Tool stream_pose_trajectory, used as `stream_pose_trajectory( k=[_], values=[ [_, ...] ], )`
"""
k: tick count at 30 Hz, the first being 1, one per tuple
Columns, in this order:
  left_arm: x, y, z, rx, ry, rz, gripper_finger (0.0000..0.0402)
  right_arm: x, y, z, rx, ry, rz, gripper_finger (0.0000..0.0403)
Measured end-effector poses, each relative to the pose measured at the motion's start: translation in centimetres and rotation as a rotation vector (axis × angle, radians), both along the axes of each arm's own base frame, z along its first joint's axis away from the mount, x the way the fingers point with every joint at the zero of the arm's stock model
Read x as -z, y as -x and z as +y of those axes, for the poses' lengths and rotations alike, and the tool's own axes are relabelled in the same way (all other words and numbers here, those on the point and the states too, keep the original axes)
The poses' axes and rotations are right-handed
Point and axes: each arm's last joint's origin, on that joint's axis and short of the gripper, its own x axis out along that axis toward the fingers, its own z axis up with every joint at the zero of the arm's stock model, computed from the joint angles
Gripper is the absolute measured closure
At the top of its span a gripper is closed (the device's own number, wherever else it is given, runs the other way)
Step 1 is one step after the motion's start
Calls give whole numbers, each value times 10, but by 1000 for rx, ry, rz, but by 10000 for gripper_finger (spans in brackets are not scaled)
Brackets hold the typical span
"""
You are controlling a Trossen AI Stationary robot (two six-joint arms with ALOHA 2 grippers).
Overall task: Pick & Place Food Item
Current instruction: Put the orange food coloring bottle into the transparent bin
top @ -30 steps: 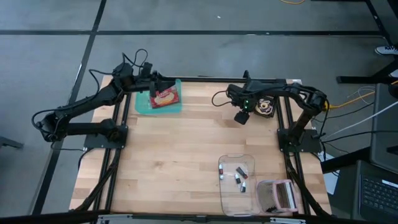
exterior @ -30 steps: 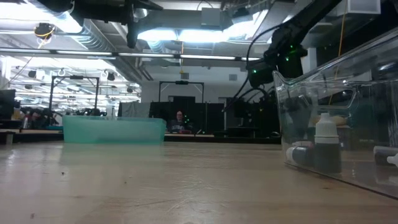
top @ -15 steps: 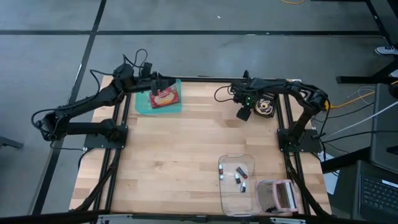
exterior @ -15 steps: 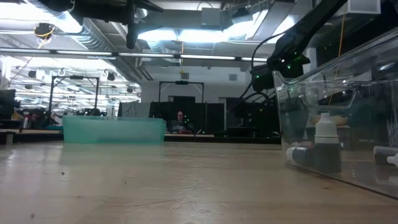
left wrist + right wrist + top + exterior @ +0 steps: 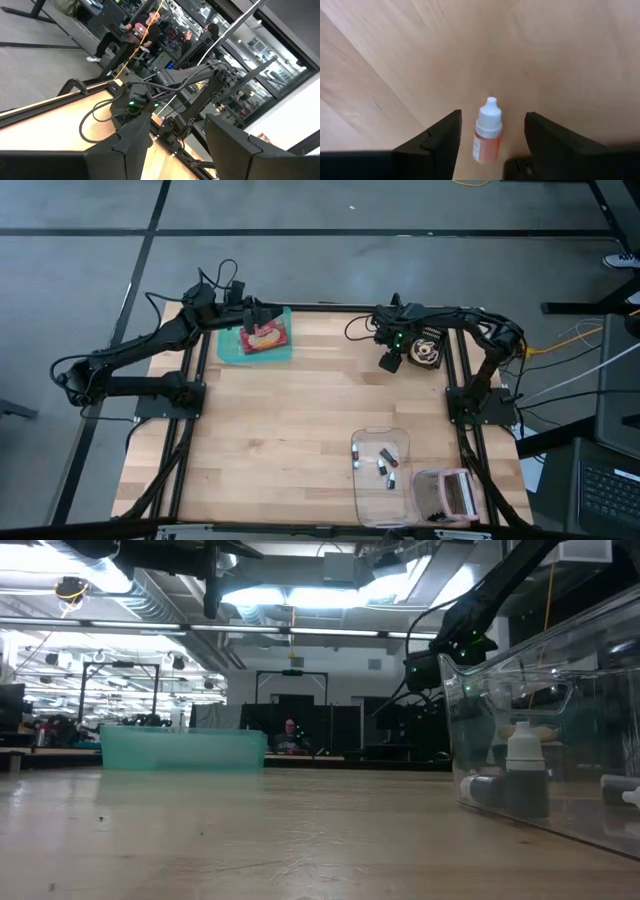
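Observation:
A red-and-yellow food packet [image 5: 266,337] lies flat in a teal tray [image 5: 232,350] at the table's far left. My left gripper [image 5: 250,314] hangs level over the tray's far edge, open and empty [image 5: 175,145]. My right gripper [image 5: 391,361] points down near the far right, open. In the right wrist view a small dropper bottle [image 5: 487,131], white-capped with an orange label, lies on its side on the wood between the two fingers [image 5: 492,122]. Neither finger touches it. From above, the gripper hides the bottle.
A dark round thing [image 5: 428,352] sits just right of my right gripper by the frame rail. A clear bin [image 5: 379,502] holding several small bottles stands at the near right, with a pink-topped box [image 5: 449,494] beside it. Bare wood lies in the table's middle [image 5: 290,420].
My right gripper has moved a little toward the table's far right corner and sunk slightly, staying open and pointing down. My left arm has kept still.

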Motion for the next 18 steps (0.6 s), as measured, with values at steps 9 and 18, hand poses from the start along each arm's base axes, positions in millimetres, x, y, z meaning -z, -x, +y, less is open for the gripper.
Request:
stream_pose_trajectory(
  k=[9, 18],
  values=[
    [1, 0, 0, 2, 4, 6, 217, 13, -2, -1, 33, -42, 31, 192],
    [2, 0, 0, 4, -12, 24, 217, 13, -3, 1, 109, -91, 6, 294]
  ],
)
